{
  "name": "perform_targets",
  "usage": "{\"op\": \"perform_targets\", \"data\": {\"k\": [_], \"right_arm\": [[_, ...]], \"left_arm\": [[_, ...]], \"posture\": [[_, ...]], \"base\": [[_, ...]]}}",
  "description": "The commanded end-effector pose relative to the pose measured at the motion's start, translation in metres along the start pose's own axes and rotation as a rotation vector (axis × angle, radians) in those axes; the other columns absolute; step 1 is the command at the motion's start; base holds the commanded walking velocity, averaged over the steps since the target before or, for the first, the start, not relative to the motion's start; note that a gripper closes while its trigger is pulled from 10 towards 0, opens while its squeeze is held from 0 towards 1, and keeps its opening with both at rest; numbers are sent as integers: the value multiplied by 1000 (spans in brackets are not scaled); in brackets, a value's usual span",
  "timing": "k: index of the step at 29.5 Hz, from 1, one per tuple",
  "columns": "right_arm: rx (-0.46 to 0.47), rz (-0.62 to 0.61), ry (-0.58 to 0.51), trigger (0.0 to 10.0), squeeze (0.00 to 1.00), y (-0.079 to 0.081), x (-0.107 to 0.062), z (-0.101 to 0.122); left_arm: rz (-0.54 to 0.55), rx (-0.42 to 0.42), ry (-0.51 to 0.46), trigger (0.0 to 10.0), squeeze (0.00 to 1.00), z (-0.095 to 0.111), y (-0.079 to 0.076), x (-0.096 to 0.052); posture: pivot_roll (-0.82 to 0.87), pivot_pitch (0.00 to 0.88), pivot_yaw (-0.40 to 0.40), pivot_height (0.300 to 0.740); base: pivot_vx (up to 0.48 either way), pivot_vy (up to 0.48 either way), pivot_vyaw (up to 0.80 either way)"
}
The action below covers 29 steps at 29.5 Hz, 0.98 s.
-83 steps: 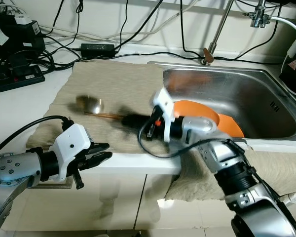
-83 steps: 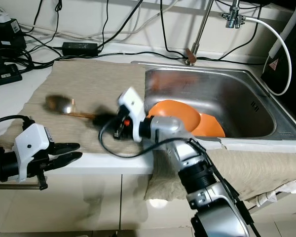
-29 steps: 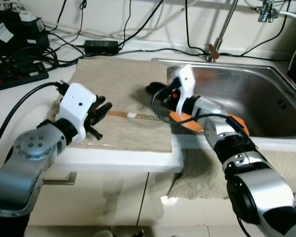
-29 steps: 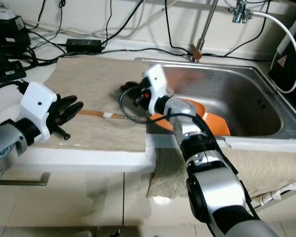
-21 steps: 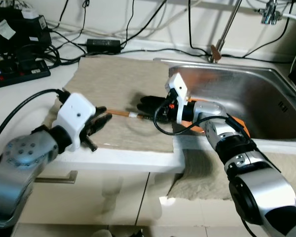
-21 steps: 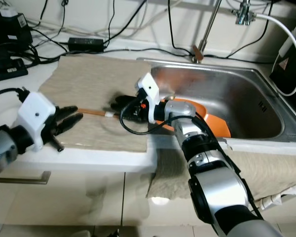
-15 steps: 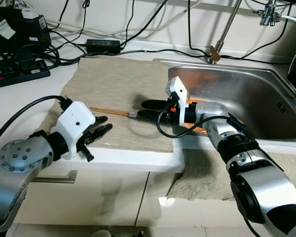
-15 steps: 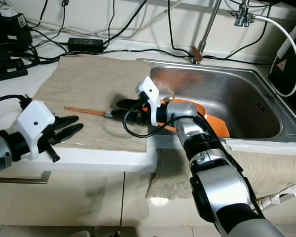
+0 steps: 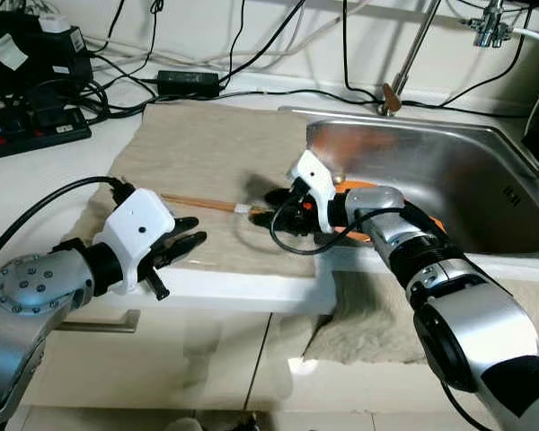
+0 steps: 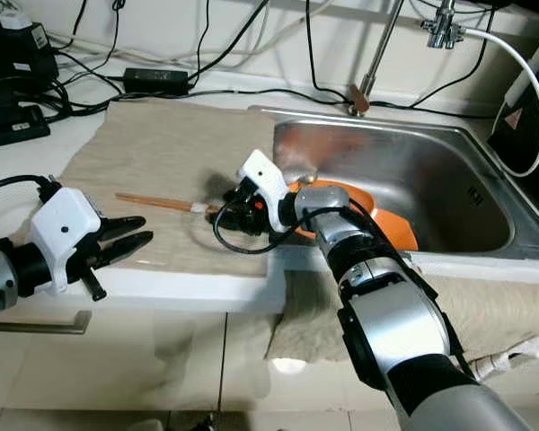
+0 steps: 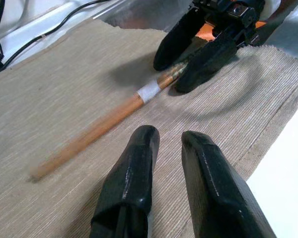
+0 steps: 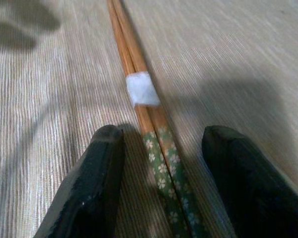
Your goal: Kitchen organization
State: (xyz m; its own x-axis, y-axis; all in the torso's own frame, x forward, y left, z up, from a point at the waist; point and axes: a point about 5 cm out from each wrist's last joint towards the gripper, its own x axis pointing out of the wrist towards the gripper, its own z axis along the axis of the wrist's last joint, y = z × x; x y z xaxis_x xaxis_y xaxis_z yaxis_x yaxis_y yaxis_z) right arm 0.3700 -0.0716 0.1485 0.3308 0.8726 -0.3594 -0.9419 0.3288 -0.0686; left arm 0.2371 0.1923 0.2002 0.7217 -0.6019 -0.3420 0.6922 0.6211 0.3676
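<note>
A pair of wooden chopsticks (image 9: 202,203), bound with a white tape band and patterned green at one end, lies on the beige cloth mat (image 9: 207,144) left of the sink. My right gripper (image 9: 268,206) is down on the mat at the patterned end. It is open, with one finger on each side of the chopsticks (image 12: 139,74). My left gripper (image 9: 193,235) hovers near the mat's front edge, open by a narrow gap and holding nothing. In the left wrist view the chopsticks (image 11: 109,119) lie just ahead of its fingers (image 11: 134,188).
The steel sink (image 9: 467,171) on the right holds orange dishes (image 9: 428,222), with a faucet pipe (image 9: 404,63) behind it. A power strip (image 9: 31,139), an adapter (image 9: 189,83) and cables lie along the back left. Another cloth (image 9: 368,314) hangs over the counter's front edge.
My right gripper has come down on the chopsticks' patterned end with its fingers astride them. My left gripper drew back a little from the chopsticks about a second ago.
</note>
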Motion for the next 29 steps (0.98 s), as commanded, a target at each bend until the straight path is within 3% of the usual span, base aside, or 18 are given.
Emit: {"op": "perform_targets", "data": {"k": [1, 3, 5, 6, 7, 8, 9, 22, 29], "right_arm": [[-31, 35, 85, 10000, 0, -1, -4, -5], [-29, 37, 90, 9608, 0, -1, -4, -5], [-26, 41, 95, 4824, 0, -2, -5, -5], [-25, 40, 96, 4000, 0, -2, -5, -5], [-24, 39, 95, 824, 0, -2, -6, -5], [-24, 39, 95, 824, 0, -2, -6, -5], [-23, 37, 93, 0, 0, -3, -6, -5], [15, -27, -15, 0, 0, -9, -10, 5], [20, 8, -45, 0, 0, -8, -10, 6]], "left_arm": [[-27, 13, -19, 10000, 0, 6, -3, -2], [-30, 13, -19, 10000, 0, 5, -4, -2], [-34, 12, -18, 10000, 0, 5, -5, -3], [-36, 11, -18, 10000, 0, 5, -5, -3], [-37, 11, -18, 10000, 0, 5, -5, -3], [-37, 11, -18, 10000, 0, 5, -5, -3], [-38, 11, -18, 10000, 0, 5, -5, -3], [-47, 12, -22, 10000, 0, 6, -5, -1], [-56, 8, -24, 10000, 0, 6, -7, 1]], "posture": [[60, 2, -124, 740], [60, 2, -124, 740], [60, 2, -124, 740], [60, 2, -124, 740], [58, 1, -125, 740], [58, 1, -125, 740], [58, 1, -125, 740], [52, 1, -117, 740], [50, 0, -116, 740]], "base": [[0, 0, 0], [0, 0, 0], [0, 0, 0], [0, 0, 0], [0, 0, 0], [0, 0, 0], [0, 0, 0], [0, 0, 0], [0, 0, 0]]}}
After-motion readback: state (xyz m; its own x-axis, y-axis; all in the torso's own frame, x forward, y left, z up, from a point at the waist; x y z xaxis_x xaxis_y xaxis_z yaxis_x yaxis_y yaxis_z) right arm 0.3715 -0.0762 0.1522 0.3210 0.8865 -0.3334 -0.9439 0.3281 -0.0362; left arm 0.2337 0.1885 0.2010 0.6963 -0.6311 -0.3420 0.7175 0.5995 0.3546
